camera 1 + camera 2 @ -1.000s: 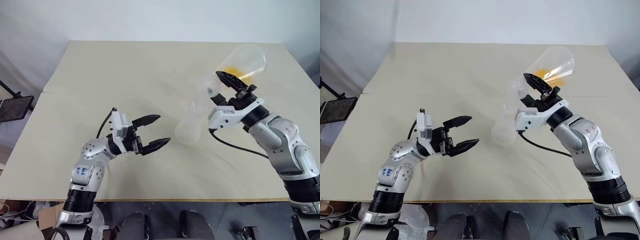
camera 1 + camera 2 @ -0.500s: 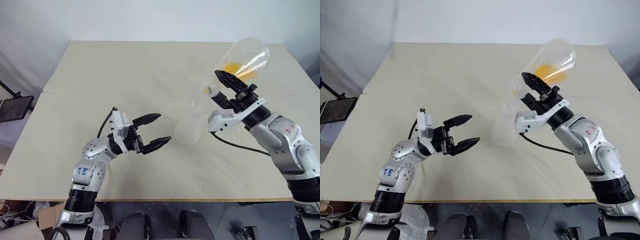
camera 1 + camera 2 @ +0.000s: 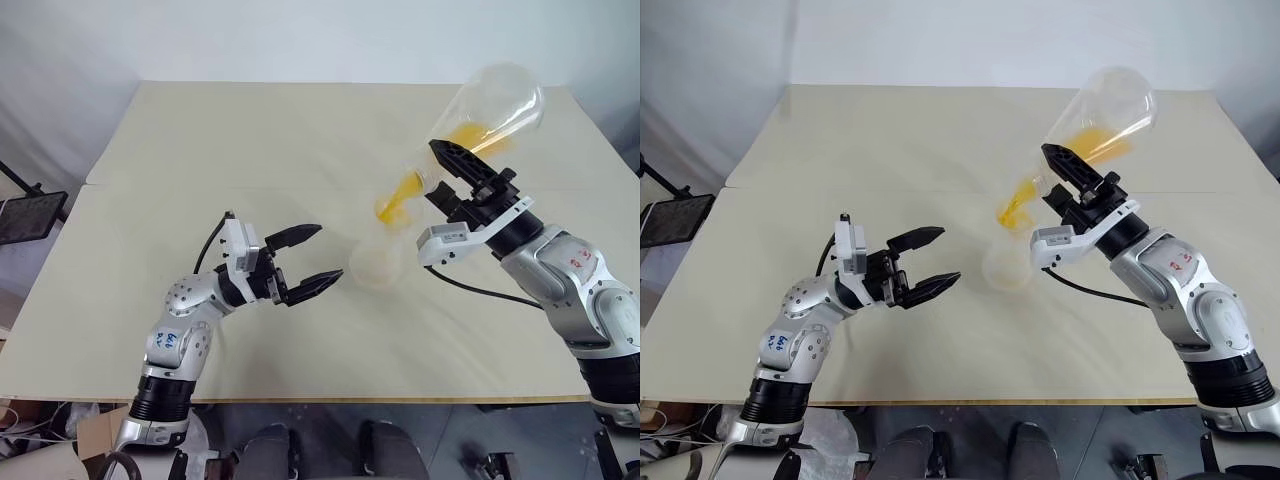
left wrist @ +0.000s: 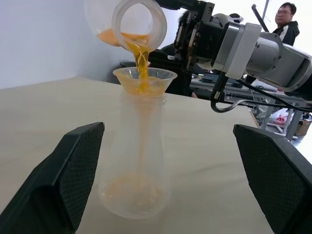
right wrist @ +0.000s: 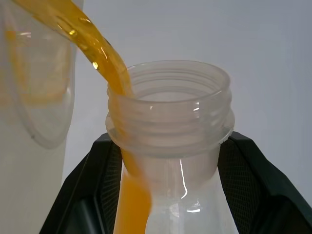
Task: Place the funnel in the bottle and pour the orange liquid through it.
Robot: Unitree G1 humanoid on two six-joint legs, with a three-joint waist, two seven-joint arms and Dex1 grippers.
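Observation:
The bottle (image 3: 375, 264) stands upright mid-table with the clear funnel (image 4: 145, 78) seated in its neck. My right gripper (image 3: 440, 166) is shut on the neck of a wider clear conical vessel (image 3: 497, 102), holding it tilted with its mouth over the funnel. The orange liquid (image 3: 396, 200) streams from that mouth into the funnel, and some pools in the bottle's base (image 4: 132, 187). More of it remains in the tilted vessel. My left gripper (image 3: 328, 253) hovers open just left of the bottle, apart from it, with nothing between its fingers.
The pale tabletop (image 3: 200, 130) has a seam running across it near the middle. A black mesh object (image 3: 25, 215) stands off the table's left edge. A person (image 4: 287, 17) is in the background beyond the table.
My right wrist has rolled and tipped the vessel further. The orange liquid, earlier resting inside the vessel, now runs out into the funnel and collects in the bottle. The left gripper has stayed put.

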